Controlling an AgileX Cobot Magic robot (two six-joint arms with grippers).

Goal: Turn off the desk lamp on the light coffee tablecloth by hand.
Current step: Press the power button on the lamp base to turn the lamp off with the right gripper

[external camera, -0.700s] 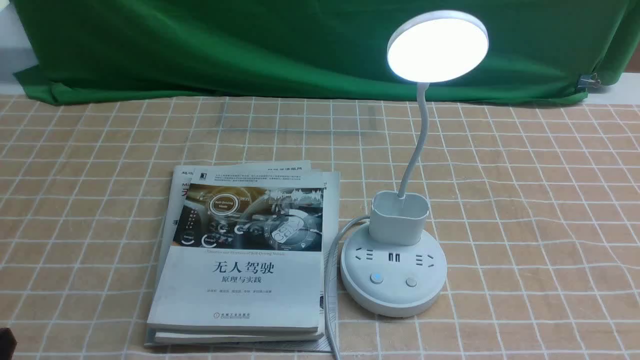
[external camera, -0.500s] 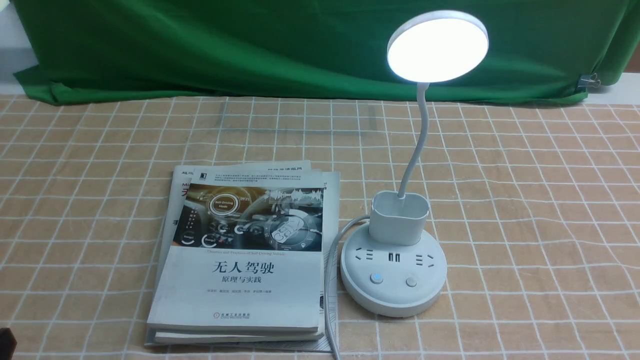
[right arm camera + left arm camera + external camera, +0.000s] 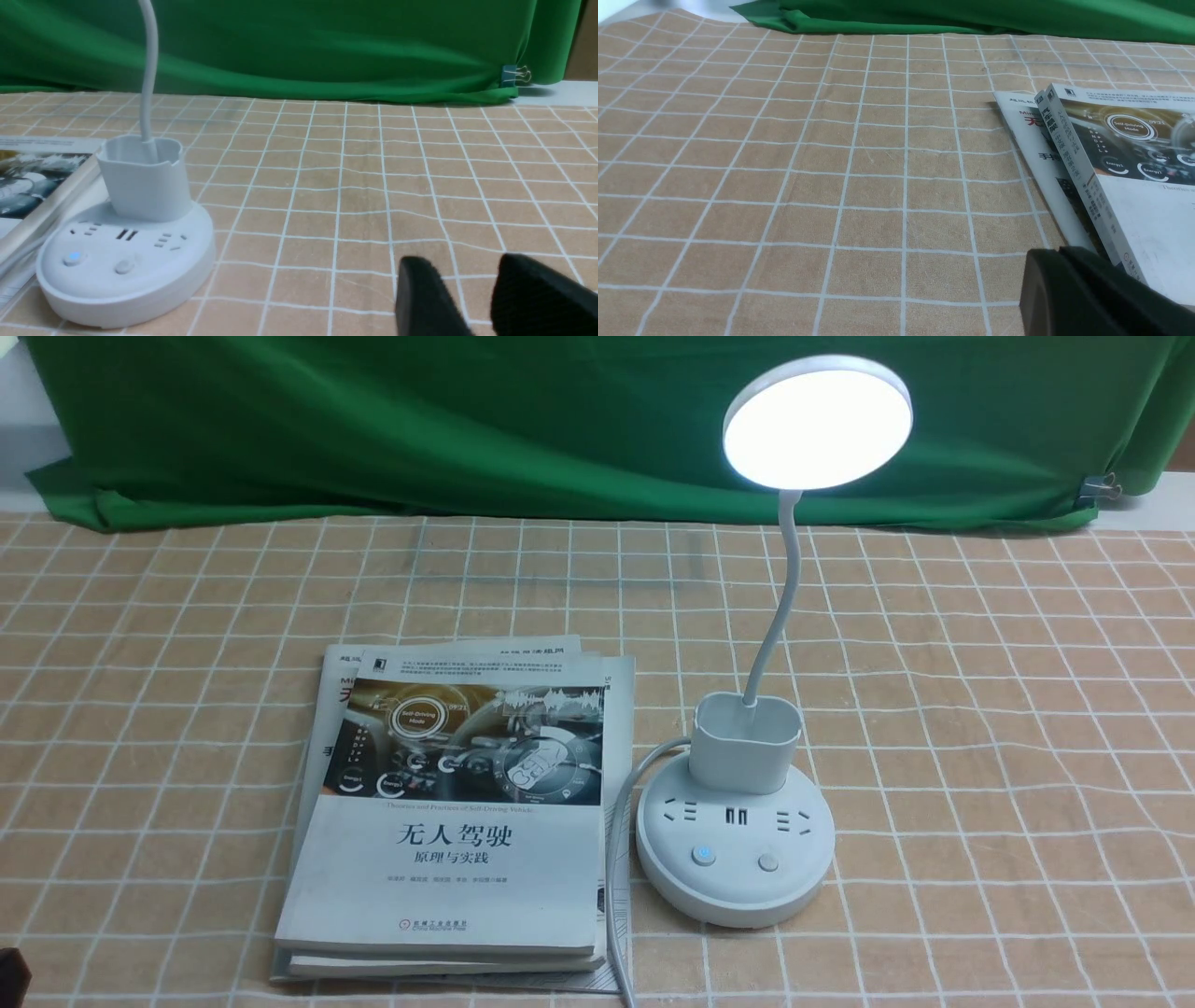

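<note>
One desk lamp (image 3: 747, 747) upright, neck (image 3: 782, 588) near-vertical, lit disc (image 3: 818, 425) facing robot side

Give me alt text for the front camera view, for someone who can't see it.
A white desk lamp stands lit on the light coffee tablecloth with its white grid, round head glowing in front of a green backdrop cloth. A stack of books lies to its left, and the left button on its base glows blue.
</note>
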